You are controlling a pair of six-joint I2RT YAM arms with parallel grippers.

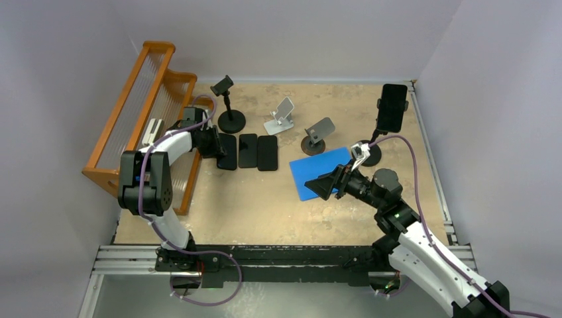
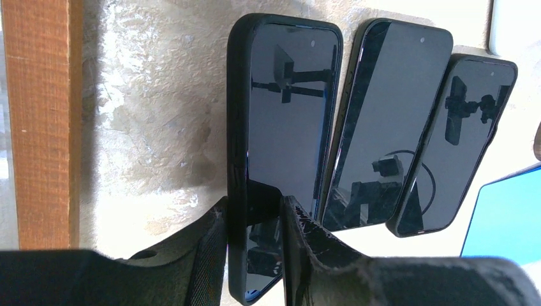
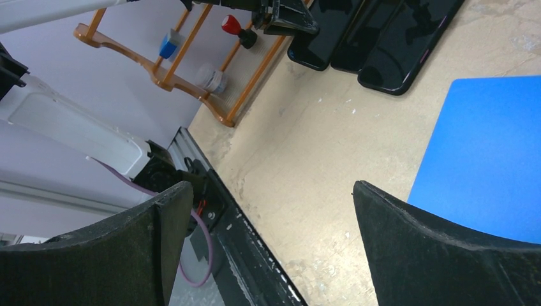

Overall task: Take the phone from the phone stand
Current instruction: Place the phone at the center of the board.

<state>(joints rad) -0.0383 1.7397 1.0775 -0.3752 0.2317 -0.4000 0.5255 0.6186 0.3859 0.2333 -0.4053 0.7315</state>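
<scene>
A black phone (image 1: 392, 107) is clamped upright in a black stand (image 1: 371, 156) at the back right. Three black phones lie in a row mid-table. My left gripper (image 1: 215, 142) is shut on the left edge of the leftmost one (image 1: 227, 153), one finger on its back and one on its screen. In the left wrist view (image 2: 255, 207) that phone (image 2: 287, 108) lies screen up beside the other two (image 2: 383, 121) (image 2: 459, 140). My right gripper (image 1: 318, 186) is open and empty over the left edge of the blue mat (image 1: 318, 167); it also shows in the right wrist view (image 3: 273, 191).
An orange wooden rack (image 1: 142, 112) stands along the left side, close to my left arm. Three empty stands are at the back: a black clamp stand (image 1: 228, 106), a white folding one (image 1: 281, 117) and a grey one (image 1: 318, 136). The table's front rail (image 3: 242, 248) shows in the right wrist view.
</scene>
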